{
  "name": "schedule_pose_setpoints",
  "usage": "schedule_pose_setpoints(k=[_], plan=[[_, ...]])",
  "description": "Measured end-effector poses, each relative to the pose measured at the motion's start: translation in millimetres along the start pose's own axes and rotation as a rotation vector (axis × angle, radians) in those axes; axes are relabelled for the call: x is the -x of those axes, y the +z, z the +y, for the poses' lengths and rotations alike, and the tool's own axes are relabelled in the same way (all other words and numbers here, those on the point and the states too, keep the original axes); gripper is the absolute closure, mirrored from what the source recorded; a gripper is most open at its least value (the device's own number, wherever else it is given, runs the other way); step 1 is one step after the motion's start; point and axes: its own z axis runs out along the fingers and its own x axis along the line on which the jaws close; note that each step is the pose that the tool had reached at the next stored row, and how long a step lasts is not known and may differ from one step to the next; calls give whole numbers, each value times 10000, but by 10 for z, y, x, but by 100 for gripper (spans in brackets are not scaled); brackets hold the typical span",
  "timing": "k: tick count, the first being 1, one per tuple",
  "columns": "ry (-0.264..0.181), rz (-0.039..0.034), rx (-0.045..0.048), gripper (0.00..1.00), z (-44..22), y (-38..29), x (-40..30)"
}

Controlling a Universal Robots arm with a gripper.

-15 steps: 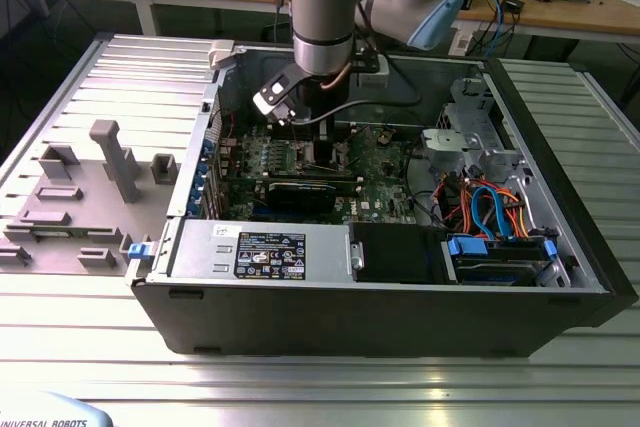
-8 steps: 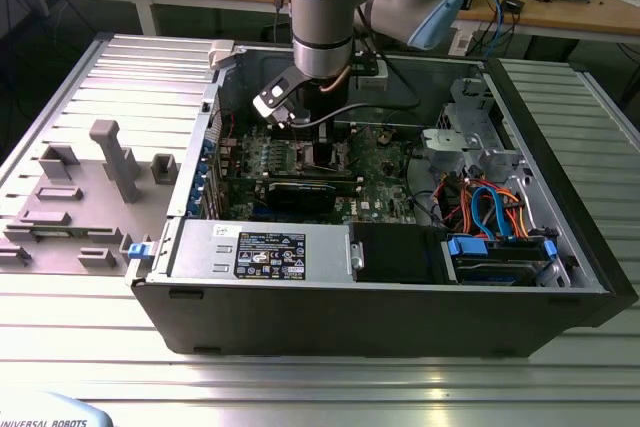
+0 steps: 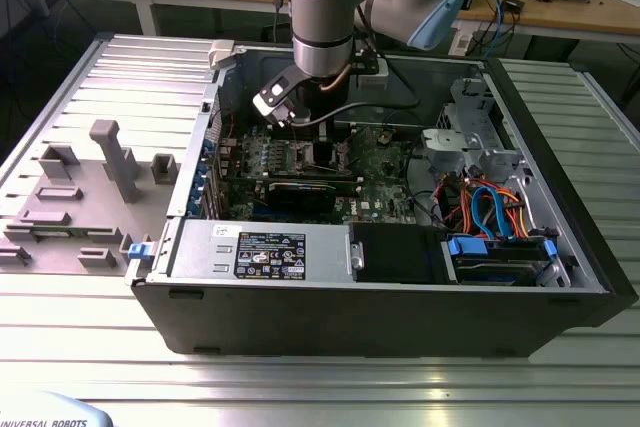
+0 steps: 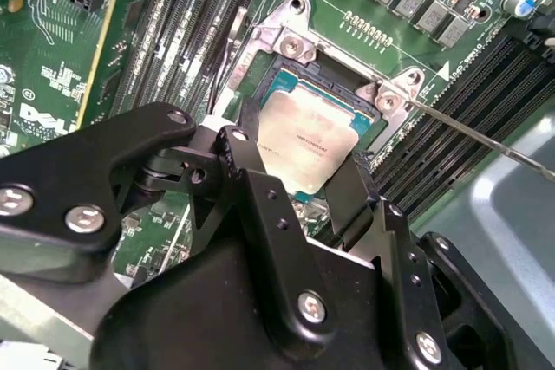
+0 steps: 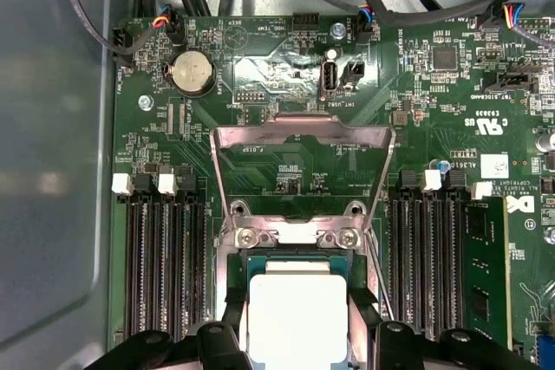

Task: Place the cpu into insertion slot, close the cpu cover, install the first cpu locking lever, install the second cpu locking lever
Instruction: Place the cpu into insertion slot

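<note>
The open computer case (image 3: 560, 277) is lying on its side, exposing the motherboard (image 5: 434, 93). The gripper (image 4: 297, 152) is reaching down inside it. The cpu cover (image 5: 303, 132) is standing swung open behind the insertion slot (image 5: 295, 233). The cpu (image 5: 297, 301) is sitting within that slot, the gripper clamping two opposite edges.

The gripper (image 4: 297, 155) is matt black. At its tip the cpu (image 5: 295, 314) has a dull grey metal top. Beyond it, the cover (image 5: 303, 133) is shiny bare metal.

Even light, glare on the cpu (image 5: 297, 318)
</note>
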Motion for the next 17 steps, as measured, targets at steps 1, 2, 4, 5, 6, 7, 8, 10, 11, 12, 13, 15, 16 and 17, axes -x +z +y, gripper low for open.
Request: schedule_pose_setpoints(k=[1, 2, 4, 5, 6, 7, 8, 10, 11, 12, 13, 15, 16, 17], plan=[[1, 0, 0, 46, 0, 5, -1], [0, 1, 0, 46, -1, 9, -1], [1, 3, 0, 46, -3, 18, -1], [1, 3, -2, 46, -4, 24, 0], [1, 3, -3, 46, -5, 28, 0], [0, 5, -3, 46, -5, 32, 1], [1, 8, -3, 46, -6, 37, 0], [2, 13, 0, 46, -6, 43, 0], [2, 14, 0, 46, -6, 44, 0], [2, 13, -1, 46, -6, 44, 0], [2, 12, -1, 46, -6, 45, 0], [2, 13, -1, 46, -6, 47, 0], [2, 14, 0, 46, -6, 48, 0], [2, 14, 1, 46, -6, 49, 0]])
